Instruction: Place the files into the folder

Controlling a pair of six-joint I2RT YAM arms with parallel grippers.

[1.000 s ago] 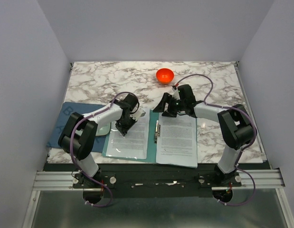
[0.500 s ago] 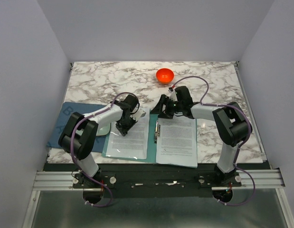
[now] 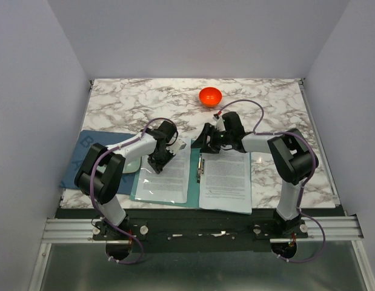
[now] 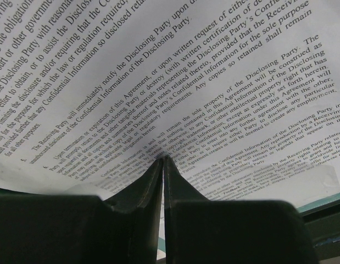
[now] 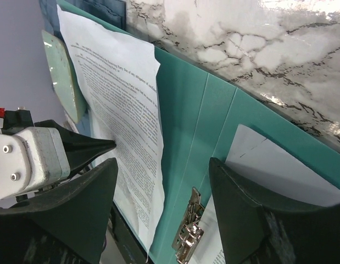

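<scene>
The teal folder (image 3: pixel 194 193) lay open and flat against the near edge of the marble worktop (image 3: pixel 132 103), about midway along it, with a metal clip (image 3: pixel 200 168) beside its spine. The files were both on it: one printed sheet (image 3: pixel 169 179) on the left half and another printed sheet (image 3: pixel 226 182) on the right half, which overhung the folder's near edge a little. The left gripper (image 3: pixel 155 170) was down on the far part of the left sheet, jaws pressed together, tips touching the printed face. The right gripper (image 3: pixel 208 143) hung over the folder's far edge close to the spine, jaws standing well apart with nothing between them. At the worktop's left edge a dark blue mat (image 3: pixel 90 145) carried a pale mint plate (image 3: pixel 134 163), partly hidden by the left arm. An orange bowl (image 3: pixel 210 96) sat alone near the far edge.
</scene>
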